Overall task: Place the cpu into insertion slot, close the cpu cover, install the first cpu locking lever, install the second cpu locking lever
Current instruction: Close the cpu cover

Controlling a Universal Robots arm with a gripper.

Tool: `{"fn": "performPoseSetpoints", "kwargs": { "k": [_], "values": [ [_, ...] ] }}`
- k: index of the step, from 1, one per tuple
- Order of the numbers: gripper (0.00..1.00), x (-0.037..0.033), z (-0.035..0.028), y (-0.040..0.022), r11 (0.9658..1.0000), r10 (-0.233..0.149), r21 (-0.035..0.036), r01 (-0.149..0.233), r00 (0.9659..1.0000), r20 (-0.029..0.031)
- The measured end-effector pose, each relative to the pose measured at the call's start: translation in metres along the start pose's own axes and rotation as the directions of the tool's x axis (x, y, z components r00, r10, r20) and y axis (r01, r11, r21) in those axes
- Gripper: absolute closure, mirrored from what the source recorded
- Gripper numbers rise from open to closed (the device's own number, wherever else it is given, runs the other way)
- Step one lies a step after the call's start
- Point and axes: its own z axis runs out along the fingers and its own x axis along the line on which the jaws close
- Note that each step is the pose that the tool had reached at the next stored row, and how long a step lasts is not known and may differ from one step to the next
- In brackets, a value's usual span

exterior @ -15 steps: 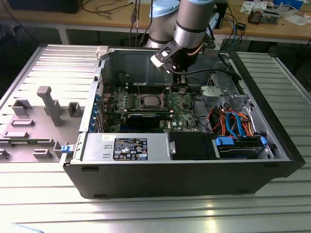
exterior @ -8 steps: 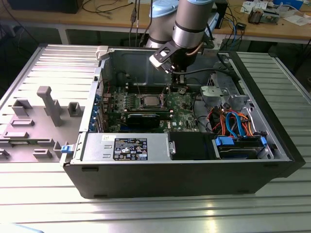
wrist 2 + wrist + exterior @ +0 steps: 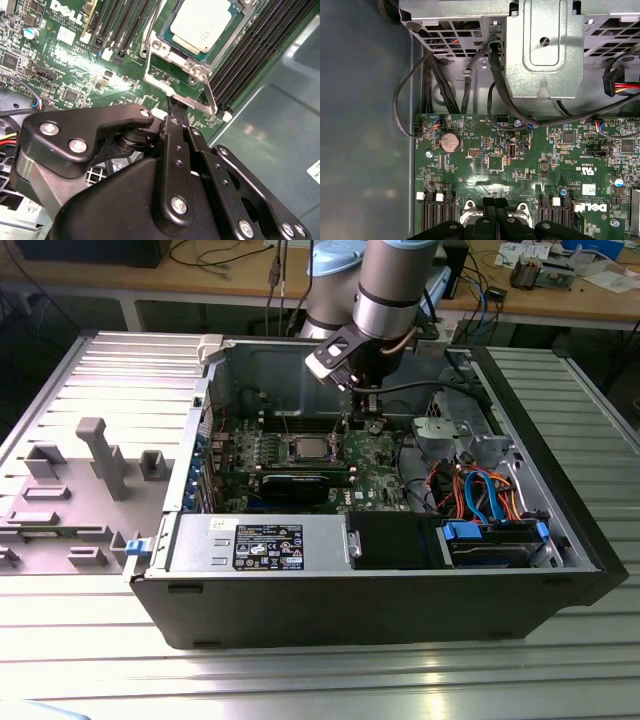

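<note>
We see the cpu, a small flat square with a dull silver-grey top. It sits in the insertion slot, which has a shiny metal rim. The thin silvery cpu cover is open, tilted up beside the chip, and the chip lies uncovered. In the exterior view the slot is in the middle of the green board, inside the open computer case on the bench. The gripper hangs just beside one edge of the cover, on the exterior view's right of the chip. Its jaws are together, and we see nothing held between them.
</note>
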Motion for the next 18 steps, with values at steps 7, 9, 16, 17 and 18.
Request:
{"fn": "performPoseSetpoints", "kwargs": {
  "k": [7,9,16,17,18],
  "values": [
    [0.89,0.0001,0.0002,-0.0051,1.0,0.0,0.0,0.0,1.0,0.0],
    [0.89,0.0001,0.0003,-0.0059,1.0,0.0,0.0,0.0,1.0,0.0],
    [0.89,0.0003,0.0005,-0.0115,1.0,0.0,0.0,0.0,1.0,0.0],
    [0.89,0.0003,0.0006,-0.0125,1.0,0.0,0.0,0.0,1.0,0.0],
    [0.89,0.0003,0.0007,-0.0136,1.0,0.0,0.0,0.0,1.0,0.0]
  ]
}}
